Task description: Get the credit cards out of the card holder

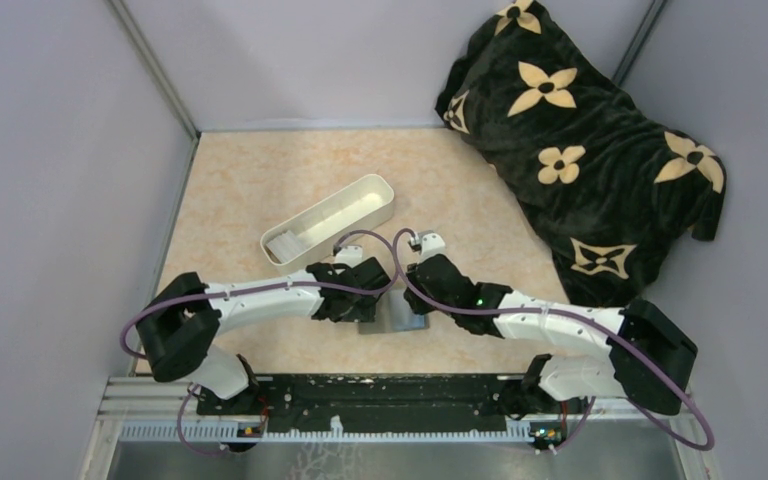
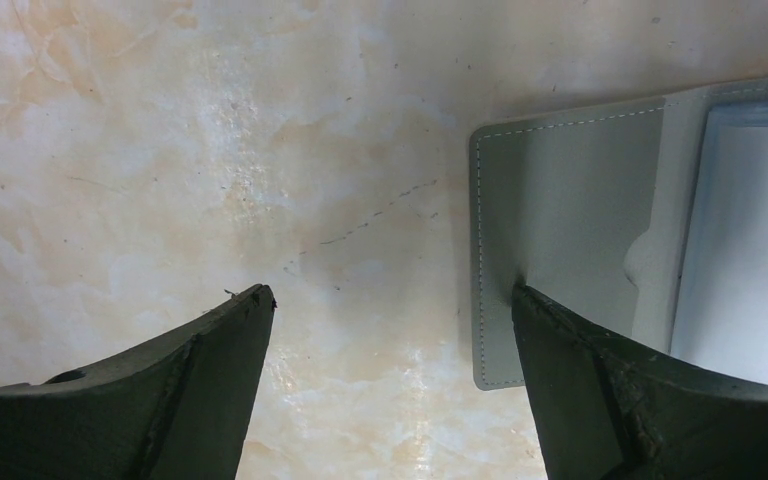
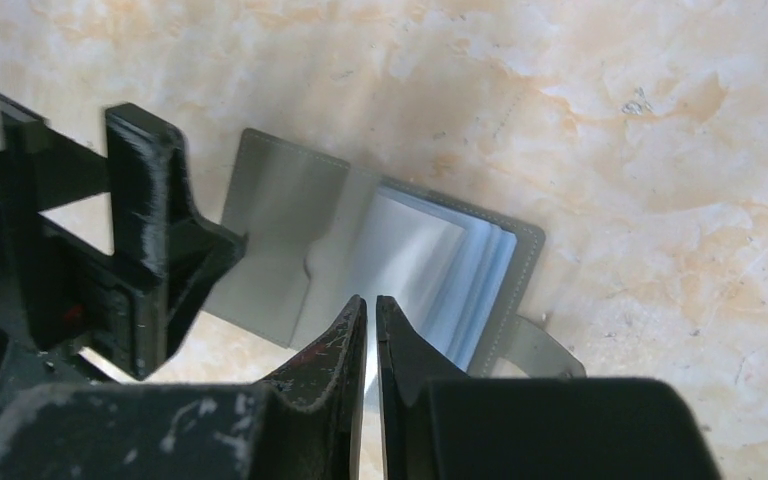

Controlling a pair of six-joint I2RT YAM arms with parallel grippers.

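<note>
I see left gripper [image 2: 390, 295] wide open at wallet [image 2: 560, 200] edge | right gripper [image 3: 372, 300] nearly closed, grip unclear | tray [image 1: 360, 195] centre, blanket [image 1: 580, 150] upper right

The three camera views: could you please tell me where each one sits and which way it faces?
Top external: above and behind the bases, looking down on the table, white tray and blanket; left arm and right arm show.
Left wrist: on the left arm, facing down; left gripper wide open, one finger over the card holder.
Right wrist: on the right arm, facing down at the card holder; right gripper nearly closed.
Shared: both wrist views show the card holder lying open.
</note>
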